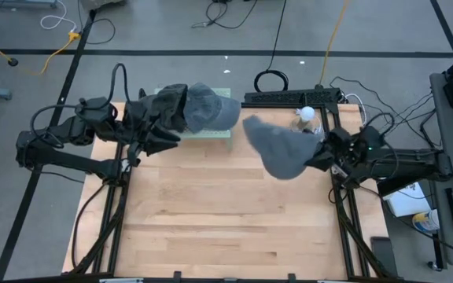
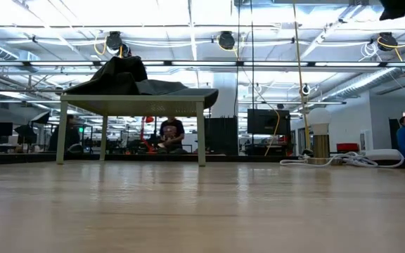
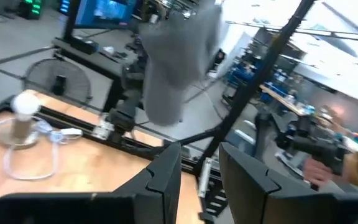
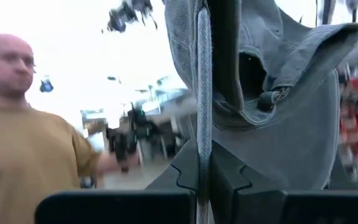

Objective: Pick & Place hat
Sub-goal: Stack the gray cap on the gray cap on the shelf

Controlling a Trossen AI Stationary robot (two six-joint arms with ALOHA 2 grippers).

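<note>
I have a grey hat (image 1: 280, 148) hanging from my right claw (image 1: 321, 151), lifted off the desk (image 1: 226, 212) near its far right corner. In the right wrist view the hat (image 4: 272, 93) droops in front of the lens, and a fold of its fabric runs down between the two dark fingers (image 4: 185, 177), which are pressed together on it. The left wrist view catches the same hat (image 3: 176, 68) dangling in the air past the far edge of the desk.

A second grey hat (image 1: 209, 108) lies on a small pale green stand (image 1: 211, 132) at the far middle of the desk. My left claw (image 1: 167, 130) sits right beside that stand and partly over it; in the left wrist view its fingers (image 3: 166, 174) stand apart with nothing between them.

From the low view the stand (image 2: 139, 105) shows as a little table on four legs with dark cloth heaped on top.

A small lamp with a white round top (image 1: 306, 114) stands at the far right edge, with a white cable beside it. A person in a tan shirt (image 4: 23, 155) stands beyond the desk in the right wrist view.
</note>
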